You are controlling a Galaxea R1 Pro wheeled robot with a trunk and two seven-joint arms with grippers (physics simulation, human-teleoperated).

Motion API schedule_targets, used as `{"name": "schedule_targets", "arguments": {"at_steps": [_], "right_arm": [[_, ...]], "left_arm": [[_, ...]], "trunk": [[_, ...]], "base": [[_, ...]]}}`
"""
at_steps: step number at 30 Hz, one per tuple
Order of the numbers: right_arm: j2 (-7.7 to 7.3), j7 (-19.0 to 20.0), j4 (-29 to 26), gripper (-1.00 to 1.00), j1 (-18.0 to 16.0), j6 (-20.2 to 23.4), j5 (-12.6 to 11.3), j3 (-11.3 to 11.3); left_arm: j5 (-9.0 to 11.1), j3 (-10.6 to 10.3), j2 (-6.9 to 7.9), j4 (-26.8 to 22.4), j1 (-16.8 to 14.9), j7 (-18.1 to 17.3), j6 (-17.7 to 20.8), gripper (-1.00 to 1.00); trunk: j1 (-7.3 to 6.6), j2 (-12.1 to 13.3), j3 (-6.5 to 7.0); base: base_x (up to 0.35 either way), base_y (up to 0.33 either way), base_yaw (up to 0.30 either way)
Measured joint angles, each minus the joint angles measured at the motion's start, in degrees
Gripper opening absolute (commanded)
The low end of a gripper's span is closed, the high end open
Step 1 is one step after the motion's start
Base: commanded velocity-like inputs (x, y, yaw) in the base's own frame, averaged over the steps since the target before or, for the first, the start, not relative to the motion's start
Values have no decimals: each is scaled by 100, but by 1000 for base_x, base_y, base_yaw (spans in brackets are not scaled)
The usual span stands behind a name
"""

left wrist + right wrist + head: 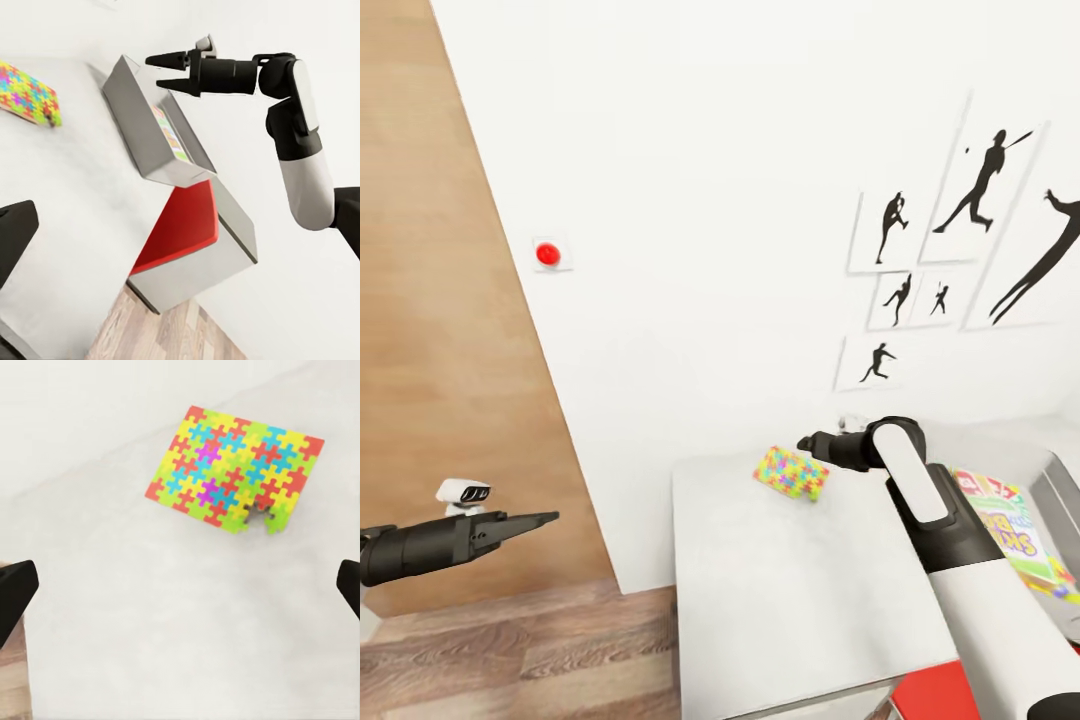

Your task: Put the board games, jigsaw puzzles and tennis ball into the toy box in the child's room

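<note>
- Left gripper: held out over the wood floor, off the near-left side of the table; its fingers are spread wide open, nothing between them
- Table: pale grey top, bare across its near half; a red surface shows below its near-right edge
- Toy box: grey open box on the right part of the table, beside the right forearm; a printed board game already lies inside it
- Right gripper: reached across the table toward the far edge; the left wrist view shows its fingers spread, empty, above the table
- Jigsaw puzzle: flat, multicoloured piece-pattern slab with a notch missing on one edge, lying near the table's far edge, just ahead of the right gripper and not touched by it
- Wall: white, with black athlete silhouettes and a red button
- Step in hand, as judged: approach to the jigsaw puzzle for pickup by the right arm
- Next move, as judged: lower the spread fingers over one edge of the thin slab, close, then carry it right to the toy box; a flat piece flush on the top leaves little to grip
</note>
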Motion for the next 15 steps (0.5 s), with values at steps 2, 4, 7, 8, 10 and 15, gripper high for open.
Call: {"name": "schedule_targets", "arguments": {"at_steps": [2, 4, 7, 8, 10, 15], "right_arm": [[-7, 4, 1, 100, 1, 0, 0, -10], [-23, 10, 2, 100, 2, 1, 0, -20], [-35, 14, 2, 100, 2, 2, 0, -29], [-39, 17, 4, 100, 3, 1, 0, -31], [-49, 20, 4, 100, 6, 1, 0, -33], [-63, 25, 6, 100, 11, 1, -1, -35]], "left_arm": [[0, 0, 0, 0, 0, 0, 0, 100], [0, 0, 0, 1, -1, -1, 0, 100], [-1, -1, -2, 2, -1, -1, 0, 100], [-1, -1, -5, 2, -1, -1, 0, 100], [-1, -1, -7, 1, -1, -1, -1, 100], [-1, -7, -9, 1, -1, -1, 0, 100]], "trunk": [[0, 0, 15], [0, 0, 32], [1, 1, 59], [2, 1, 69], [2, 1, 87], [3, 1, 135]], "base": [[300, -8, 131], [289, -71, 64], [179, -83, 27], [89, -45, 13], [47, -24, 7], [13, -7, 2]]}}
